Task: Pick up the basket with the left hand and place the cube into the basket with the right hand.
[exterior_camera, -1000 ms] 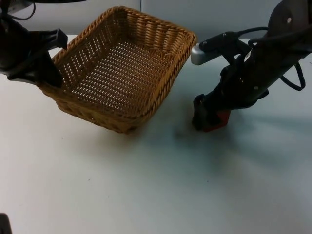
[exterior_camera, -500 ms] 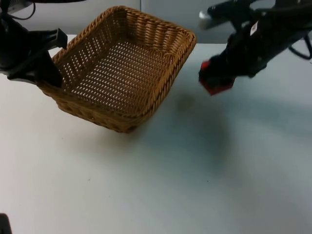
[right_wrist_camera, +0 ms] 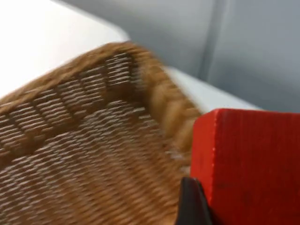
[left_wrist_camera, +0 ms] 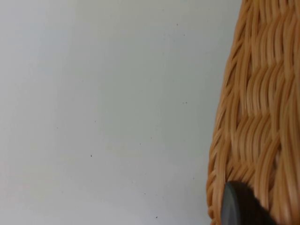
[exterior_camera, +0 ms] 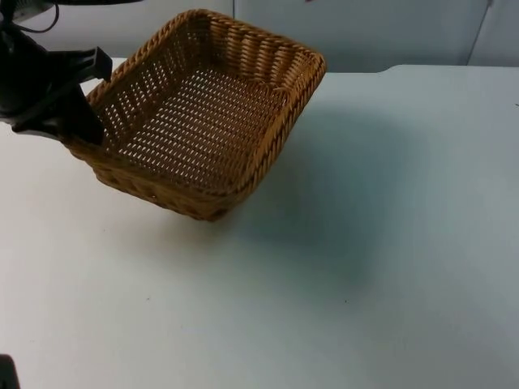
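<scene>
Left claw is gripping the left rim of the wicker basket, closed on the weave; in the left wrist view a black fingertip is pressing against the woven wall. The basket is hanging tilted, its near corner looking lifted off the white table, with a shadow beneath it.

Handling, basket: judging it light and fairly stiff, though open weave flexes a little. A one-sided rim grip is letting it cant, so a dropped load may swing it. The thick braided rim is the soundest place to hold.

Right claw is holding the red cube, one black finger lying against the cube's face. The cube is sitting above the basket's far rim, the woven floor just beyond it. The view is smeared by motion, so whether the cube is already clear over the interior is uncertain.

Handling, cube: flat, hard-edged faces, probably rigid and light; smooth sides could slip, so opposing flat faces are the right hold. It should be released low over the floor's middle to limit bounce.
</scene>
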You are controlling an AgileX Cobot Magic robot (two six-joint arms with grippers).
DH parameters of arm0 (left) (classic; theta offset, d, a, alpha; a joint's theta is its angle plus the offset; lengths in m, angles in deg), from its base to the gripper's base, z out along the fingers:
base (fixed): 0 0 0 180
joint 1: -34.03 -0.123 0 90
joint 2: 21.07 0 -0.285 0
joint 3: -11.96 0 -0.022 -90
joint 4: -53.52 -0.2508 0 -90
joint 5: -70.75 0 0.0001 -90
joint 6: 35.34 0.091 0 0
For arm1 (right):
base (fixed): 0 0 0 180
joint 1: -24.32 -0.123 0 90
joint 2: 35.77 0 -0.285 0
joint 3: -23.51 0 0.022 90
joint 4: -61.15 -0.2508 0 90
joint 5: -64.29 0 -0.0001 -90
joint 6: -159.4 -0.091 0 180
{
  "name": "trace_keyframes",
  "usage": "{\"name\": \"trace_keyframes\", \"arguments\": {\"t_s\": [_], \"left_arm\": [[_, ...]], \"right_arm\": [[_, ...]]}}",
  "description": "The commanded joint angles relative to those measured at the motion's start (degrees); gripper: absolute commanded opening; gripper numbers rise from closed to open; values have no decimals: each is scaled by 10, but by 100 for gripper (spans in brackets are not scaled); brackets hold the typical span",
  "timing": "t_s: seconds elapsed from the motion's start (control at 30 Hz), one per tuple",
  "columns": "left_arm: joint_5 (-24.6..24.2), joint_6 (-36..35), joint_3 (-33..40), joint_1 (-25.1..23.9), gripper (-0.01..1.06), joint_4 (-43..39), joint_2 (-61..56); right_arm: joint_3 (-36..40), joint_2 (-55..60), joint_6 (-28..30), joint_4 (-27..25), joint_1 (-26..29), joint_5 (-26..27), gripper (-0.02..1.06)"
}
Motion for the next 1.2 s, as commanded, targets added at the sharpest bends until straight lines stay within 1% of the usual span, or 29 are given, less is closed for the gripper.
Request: {"name": "trace_keyframes", "arguments": {"t_s": [0.0, 0.07, 0.1, 0.17, 0.2, 0.23, 0.27, 0.33, 0.37, 0.4, 0.43, 0.47, 0.53, 0.57, 0.6, 0.63, 0.67, 0.7, 0.77, 0.8, 0.83, 0.87, 0.97, 1.0, 1.1, 1.17], "left_arm": [[5, -1, -1, -1, 0, 18, -9], [5, -1, -1, -1, 0, 18, -9], [5, -1, -1, -1, 0, 18, -9], [5, -1, -1, -1, 0, 18, -9], [5, -1, -1, -1, 0, 18, -9], [5, -1, -1, -1, 0, 18, -9], [5, -1, -1, -1, 0, 18, -9], [5, -1, -1, -1, 0, 18, -9], [5, -1, -1, -1, 0, 18, -9], [5, -1, -1, -1, 0, 18, -9], [5, -1, -1, -1, 0, 18, -9], [6, -1, -1, -1, 0, 18, -9], [6, -1, -1, -1, 0, 18, -9], [8, -1, -1, -1, 0, 18, -9], [9, -1, -1, -1, 0, 18, -9], [14, -1, -1, -1, 0, 18, -9], [14, -1, -1, -1, 0, 18, -9], [19, -1, -1, -1, 0, 17, -9], [27, -1, -1, -1, 0, 17, -9], [29, -1, -1, -1, 0, 17, -9], [29, -1, -1, -1, 0, 17, -9], [30, -1, -1, -1, 0, 17, -9], [32, -1, -1, -1, 0, 17, -9], [32, -1, -1, -1, 0, 17, -9], [35, -1, -1, -1, 0, 17, -9], [35, -1, -1, -1, 0, 17, -9]], "right_arm": [[-5, 30, 43, -50, -30, 14, 0], [-9, 42, 43, -50, -39, 16, 1], [-15, 53, 43, -49, -46, 12, 4], [-34, 81, 46, -48, -59, -3, 16], [-34, 81, 46, -48, -59, -3, 16], [-43, 92, 56, -48, -65, -16, 23], [-57, 104, 64, -48, -71, -30, 34], [-87, 121, 81, -48, -75, -68, 64], [-87, 121, 81, -48, -75, -68, 64], [-104, 124, 85, -40, -76, -82, 95], [-112, 124, 88, -31, -76, -84, 105], [-123, 121, 87, -25, -76, -92, 105], [-132, 119, 87, -15, -73, -98, 105], [-143, 112, 84, 0, -71, -105, 103], [-151, 105, 75, 23, -67, -108, 99], [-158, 96, 55, 48, -62, -116, 92], [-158, 96, 55, 48, -62, -116, 92], [-165, 79, 19, 102, -49, -133, 66], [-165, 53, -52, 166, -26, -153, 14], [-165, 40, -93, 189, -11, -165, 1], [-165, 40, -93, 189, -11, -165, 1], [-165, 27, -111, 197, 5, -176, 0], [-165, -6, -123, 185, 48, -203, 0], [-165, -6, -123, 185, 48, -203, 0], [-165, -36, -126, 176, 75, -230, 0], [-165, -42, -125, 176, 76, -236, 0]]}}
